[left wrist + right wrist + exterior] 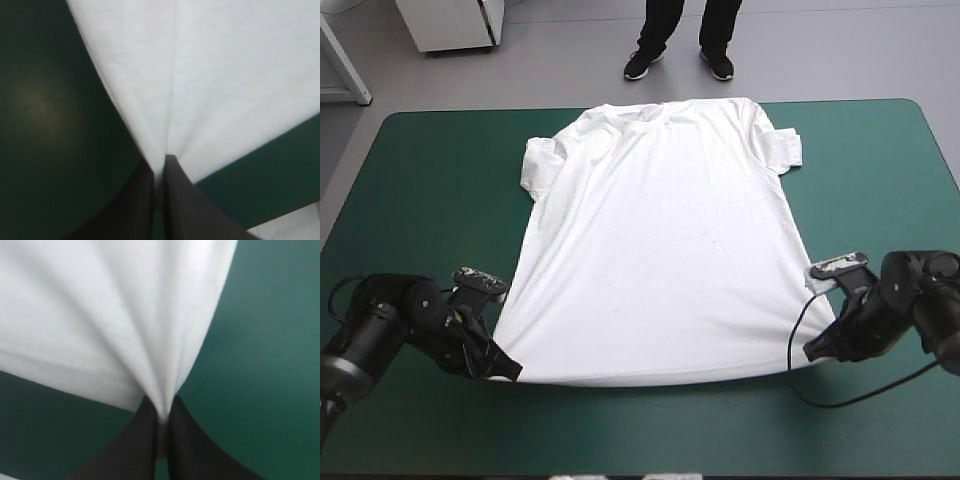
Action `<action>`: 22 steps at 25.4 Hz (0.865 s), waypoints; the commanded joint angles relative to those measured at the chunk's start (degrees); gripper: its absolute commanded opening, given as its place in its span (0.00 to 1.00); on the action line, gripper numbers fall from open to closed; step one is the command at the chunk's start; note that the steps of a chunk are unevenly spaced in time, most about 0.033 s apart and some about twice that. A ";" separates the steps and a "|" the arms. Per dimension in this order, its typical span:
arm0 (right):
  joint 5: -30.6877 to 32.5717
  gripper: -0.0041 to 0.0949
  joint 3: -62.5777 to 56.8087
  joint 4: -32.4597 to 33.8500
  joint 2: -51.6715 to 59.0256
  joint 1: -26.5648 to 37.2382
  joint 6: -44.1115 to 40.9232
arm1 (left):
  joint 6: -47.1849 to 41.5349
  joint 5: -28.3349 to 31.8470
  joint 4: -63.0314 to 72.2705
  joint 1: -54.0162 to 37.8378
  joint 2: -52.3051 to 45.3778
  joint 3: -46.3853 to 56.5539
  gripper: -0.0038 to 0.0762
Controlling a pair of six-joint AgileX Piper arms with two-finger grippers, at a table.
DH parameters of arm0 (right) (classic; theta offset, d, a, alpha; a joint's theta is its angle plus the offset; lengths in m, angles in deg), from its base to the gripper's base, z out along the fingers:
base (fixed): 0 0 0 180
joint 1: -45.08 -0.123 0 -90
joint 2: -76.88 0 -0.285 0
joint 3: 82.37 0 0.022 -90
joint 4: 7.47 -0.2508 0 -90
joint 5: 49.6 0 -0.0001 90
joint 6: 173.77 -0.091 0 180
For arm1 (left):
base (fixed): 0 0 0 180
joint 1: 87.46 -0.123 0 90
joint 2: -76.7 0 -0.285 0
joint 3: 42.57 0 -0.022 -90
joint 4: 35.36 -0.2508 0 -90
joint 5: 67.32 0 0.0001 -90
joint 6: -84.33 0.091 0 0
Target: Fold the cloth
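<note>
From my console I see the white, short-sleeved, soft-fabric T-shirt (655, 250) spread flat in the middle of the worktop, on the smooth teal-green cover (420, 200). Its collar (657, 117) lies near the far edge and its hem (650, 380) runs along the near side. Both sleeves are bunched up against the body rather than laid out: the left sleeve (541, 166) is crumpled into a small lump, and the right sleeve (783, 148) is folded over itself. The left gripper (506, 370) is raised a little above the cover at the near-left corner of the hem. In its wrist view the two broad black fingers (187, 210) meet in a narrow arch with a pinch of white fabric caught between them, so I read it as clamped on the T-shirt. The right gripper (814, 351) sits at the near-right corner. Its wrist view shows the same thing, the fingers all but together and the fabric gathered into pleats that run down into their tips. Between the two grippers the hem bows slightly toward the near edge, with a thin shadow under it. The rest of the T-shirt lies smooth, with only faint creases across the chest.
</note>
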 commanded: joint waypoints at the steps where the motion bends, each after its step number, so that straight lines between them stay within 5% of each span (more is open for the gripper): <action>1: 1.53 0.02 -2.15 0.87 3.64 -1.40 -1.49 | -3.75 -4.92 -1.15 1.53 -4.13 0.95 0.04; 17: 3.44 0.02 -8.49 0.58 7.80 -1.51 -5.05 | -5.48 -4.59 0.28 1.53 -5.70 6.19 0.04; 19: 3.57 0.03 -8.49 -0.18 8.34 -1.51 -6.34 | -5.48 -4.70 1.61 1.53 -5.87 6.19 0.10; 22: 3.66 0.19 -8.37 -2.75 11.41 -1.51 -6.93 | -5.81 -4.90 4.26 1.53 -8.04 6.19 0.41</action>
